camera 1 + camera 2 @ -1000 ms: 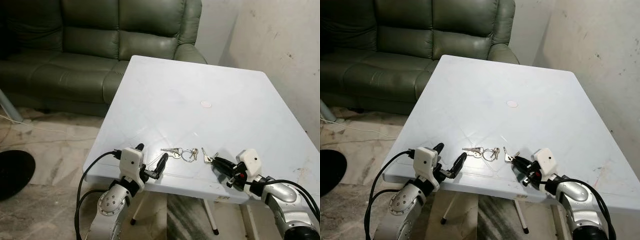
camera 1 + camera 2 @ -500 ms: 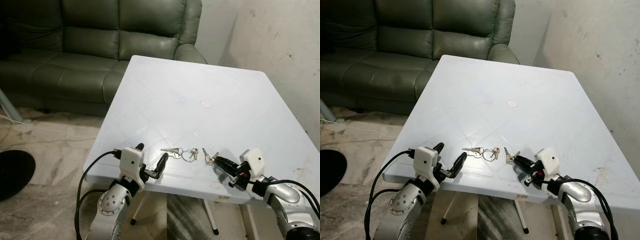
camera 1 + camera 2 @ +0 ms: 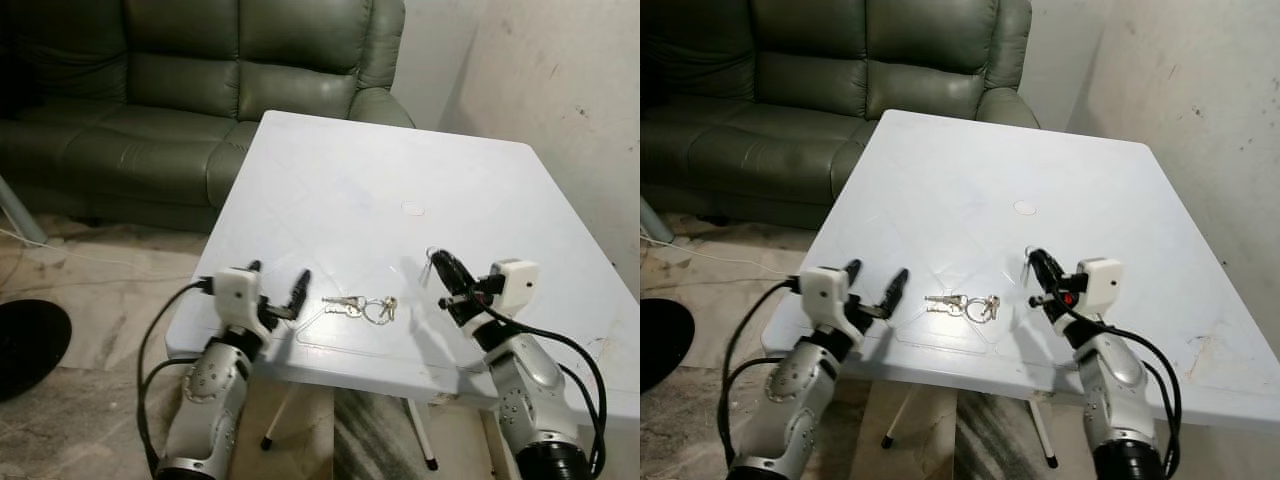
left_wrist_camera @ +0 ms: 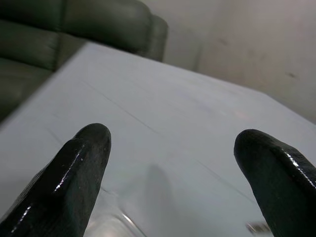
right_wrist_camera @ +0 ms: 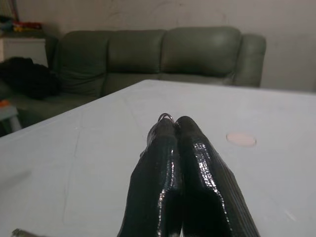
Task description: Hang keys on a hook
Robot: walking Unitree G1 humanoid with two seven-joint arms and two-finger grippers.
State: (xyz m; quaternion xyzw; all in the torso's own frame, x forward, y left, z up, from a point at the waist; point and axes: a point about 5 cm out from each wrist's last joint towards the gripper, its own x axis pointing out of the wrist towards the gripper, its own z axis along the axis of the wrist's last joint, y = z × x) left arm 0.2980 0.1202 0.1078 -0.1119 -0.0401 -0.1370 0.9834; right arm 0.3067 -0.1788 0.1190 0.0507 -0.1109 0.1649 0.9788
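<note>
A bunch of keys (image 3: 360,306) on rings lies near the front edge of the white table (image 3: 400,170). My right gripper (image 3: 438,263) is raised above the table to the right of the bunch, shut on a small key (image 3: 428,270) that dangles from its tips. In the right wrist view the fingers (image 5: 197,163) are pressed together, and a bit of metal ring (image 5: 165,117) pokes out at their tip. My left gripper (image 3: 278,272) stands open over the table's front left edge, to the left of the bunch, with nothing between its fingers (image 4: 84,163).
A small pale round disc (image 3: 412,208) lies mid-table. A green sofa (image 3: 200,90) stands behind and left of the table, a stained wall (image 3: 570,90) to the right. A black round object (image 3: 25,345) sits on the floor at the left.
My right gripper has risen off the table and swung upward, carrying the small key with it. My left gripper has lifted and shifted left. The key bunch has stayed in place.
</note>
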